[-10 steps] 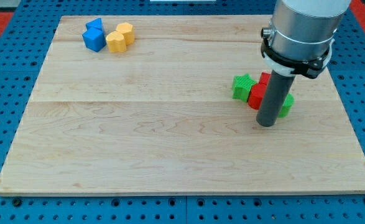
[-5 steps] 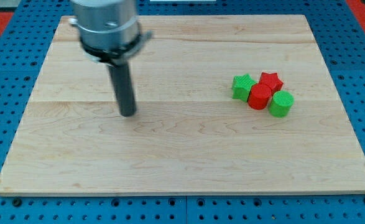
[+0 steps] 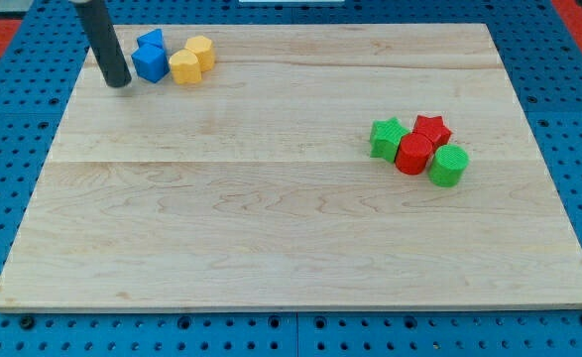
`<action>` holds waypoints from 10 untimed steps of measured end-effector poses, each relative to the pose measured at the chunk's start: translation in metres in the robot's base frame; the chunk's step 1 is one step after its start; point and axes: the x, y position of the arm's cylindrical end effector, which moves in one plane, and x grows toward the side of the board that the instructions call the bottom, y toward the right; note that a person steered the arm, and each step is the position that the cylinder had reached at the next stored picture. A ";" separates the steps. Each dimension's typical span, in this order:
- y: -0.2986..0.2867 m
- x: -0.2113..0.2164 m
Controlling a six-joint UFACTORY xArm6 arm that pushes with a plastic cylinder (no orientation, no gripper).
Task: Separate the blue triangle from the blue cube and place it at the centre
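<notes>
The blue triangle [image 3: 151, 40] and the blue cube [image 3: 151, 62] sit touching at the wooden board's top left; the triangle is just above the cube. My tip [image 3: 119, 83] rests on the board just left of the blue cube, a small gap away. The rod rises from it toward the view's top left.
Two yellow blocks [image 3: 191, 59] touch each other just right of the blue pair. A cluster at the view's right holds a green star [image 3: 387, 137], a red star [image 3: 431, 128], a red cylinder [image 3: 413, 154] and a green cylinder [image 3: 448, 166]. The wooden board [image 3: 291, 228] lies on a blue pegboard.
My tip has swept from the right cluster across the board to the top left, beside the blue cube. No block has moved.
</notes>
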 end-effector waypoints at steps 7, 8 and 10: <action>0.078 0.037; 0.084 0.049; 0.054 0.094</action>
